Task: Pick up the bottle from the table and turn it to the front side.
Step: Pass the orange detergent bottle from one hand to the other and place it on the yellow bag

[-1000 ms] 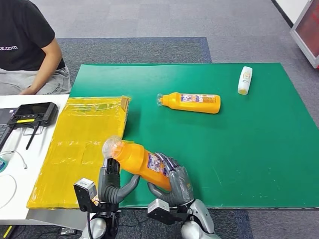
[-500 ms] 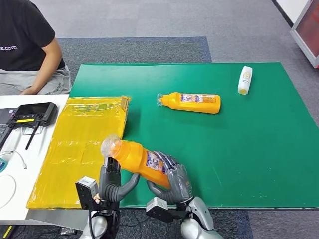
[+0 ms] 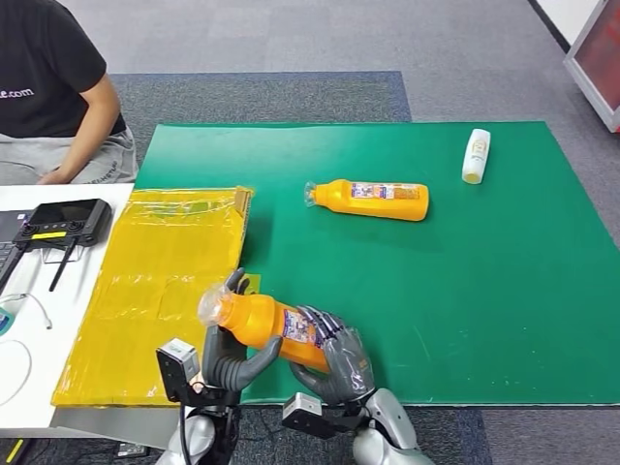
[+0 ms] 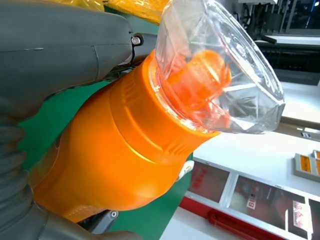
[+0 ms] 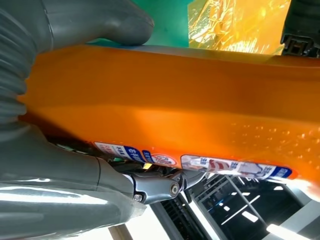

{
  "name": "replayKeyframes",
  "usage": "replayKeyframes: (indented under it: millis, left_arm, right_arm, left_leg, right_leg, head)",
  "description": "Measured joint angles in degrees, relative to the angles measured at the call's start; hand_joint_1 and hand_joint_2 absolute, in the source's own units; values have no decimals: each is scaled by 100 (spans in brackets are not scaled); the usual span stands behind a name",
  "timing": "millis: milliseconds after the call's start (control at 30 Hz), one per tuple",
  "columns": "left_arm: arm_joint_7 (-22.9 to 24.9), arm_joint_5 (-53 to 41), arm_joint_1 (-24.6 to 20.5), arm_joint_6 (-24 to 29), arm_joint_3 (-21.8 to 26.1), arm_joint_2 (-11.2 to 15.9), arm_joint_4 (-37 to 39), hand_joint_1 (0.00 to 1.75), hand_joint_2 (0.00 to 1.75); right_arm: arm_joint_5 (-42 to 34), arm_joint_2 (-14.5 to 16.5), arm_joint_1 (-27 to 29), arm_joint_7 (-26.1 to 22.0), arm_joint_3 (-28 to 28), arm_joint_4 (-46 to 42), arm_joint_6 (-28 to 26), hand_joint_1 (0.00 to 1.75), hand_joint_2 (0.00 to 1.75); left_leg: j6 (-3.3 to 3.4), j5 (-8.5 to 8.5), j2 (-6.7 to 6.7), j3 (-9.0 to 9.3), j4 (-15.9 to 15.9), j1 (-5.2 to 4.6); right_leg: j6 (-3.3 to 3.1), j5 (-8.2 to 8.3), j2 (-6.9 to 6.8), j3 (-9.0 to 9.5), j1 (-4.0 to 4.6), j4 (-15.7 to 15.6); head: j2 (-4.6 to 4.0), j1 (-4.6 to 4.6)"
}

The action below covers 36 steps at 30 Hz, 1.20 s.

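An orange bottle (image 3: pixel 263 325) with a clear cap is held above the near edge of the green mat, its cap pointing left. My left hand (image 3: pixel 227 354) grips its neck end just behind the cap. My right hand (image 3: pixel 340 363) wraps the labelled body. The left wrist view has the clear cap (image 4: pixel 219 70) and orange neck (image 4: pixel 124 145) close up. In the right wrist view the orange body (image 5: pixel 181 100) lies across my right hand's fingers (image 5: pixel 94 175), with the label strip along one side. A second orange bottle (image 3: pixel 373 201) lies on its side at mid-mat.
A green mat (image 3: pixel 453 291) covers the table. A yellow plastic bag (image 3: pixel 153 271) lies flat at the left. A small white bottle (image 3: pixel 477 155) lies at the far right. A black controller (image 3: pixel 62 223) sits on the white table beside a seated person (image 3: pixel 51 87).
The held bottle has dropped slightly and levelled, its cap end coming down. My left hand has shifted its grip higher around the neck.
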Motion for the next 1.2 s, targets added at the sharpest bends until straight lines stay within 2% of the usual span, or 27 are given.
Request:
replayKeyframes:
  millis: [167, 233, 300, 367, 700, 1067, 1100, 1133, 1200]
  left_arm:
    - [0, 20, -24, 68, -14, 1, 6, 0, 175]
    - [3, 27, -39, 105, -15, -2, 20, 14, 175]
    - [31, 46, -65, 181, -10, -12, 46, 100, 175]
    - [80, 103, -105, 246, 2, -31, 93, 173, 175]
    - [367, 615, -381, 113, 70, -145, 461, 175, 175]
    - [455, 811, -482, 63, 159, -198, 544, 175, 175]
    - [455, 811, -482, 65, 159, -198, 544, 175, 175]
    - [455, 814, -482, 68, 159, -198, 544, 175, 175]
    - [455, 830, -482, 78, 160, -198, 543, 175, 175]
  right_arm:
    - [-1, 31, -57, -26, 8, 123, -11, 175, 175]
    - [-21, 43, -70, -38, 11, 163, -10, 175, 175]
    - [-74, 56, -77, -59, 17, 193, 2, 175, 175]
    - [-165, 72, -76, -85, 28, 206, 43, 175, 175]
    - [-644, 107, 26, -12, 39, 36, 420, 174, 175]
    - [-917, 106, 150, 65, 39, -243, 615, 148, 175]
    - [-921, 105, 153, 66, 38, -249, 616, 141, 175]
    - [-927, 105, 157, 67, 38, -256, 616, 120, 175]
    - [-958, 104, 168, 68, 37, -278, 631, 65, 175]
  left_leg:
    - [0, 0, 0, 0, 0, 0]
    - [0, 0, 0, 0, 0, 0]
    - [0, 0, 0, 0, 0, 0]
    - [0, 1, 0, 0, 0, 0]
    - [0, 0, -1, -1, 0, 0]
    - [0, 1, -1, 0, 0, 0]
    - [0, 1, -1, 0, 0, 0]
    - [0, 1, -1, -1, 0, 0]
    - [0, 1, -1, 0, 0, 0]
  right_leg:
    - [0, 0, 0, 0, 0, 0]
    - [0, 0, 0, 0, 0, 0]
    - [0, 0, 0, 0, 0, 0]
    - [0, 0, 0, 0, 0, 0]
    - [0, 0, -2, 2, 0, 0]
    - [0, 0, -2, 3, 0, 0]
    - [0, 0, -2, 4, 0, 0]
    - [0, 0, -2, 4, 0, 0]
    - [0, 1, -2, 4, 0, 0]
  head:
    - [0, 1]
    - [0, 1]
    - [0, 0]
    - [0, -1]
    - [0, -1]
    - [0, -1]
    - [0, -1]
    - [0, -1]
    - [0, -1]
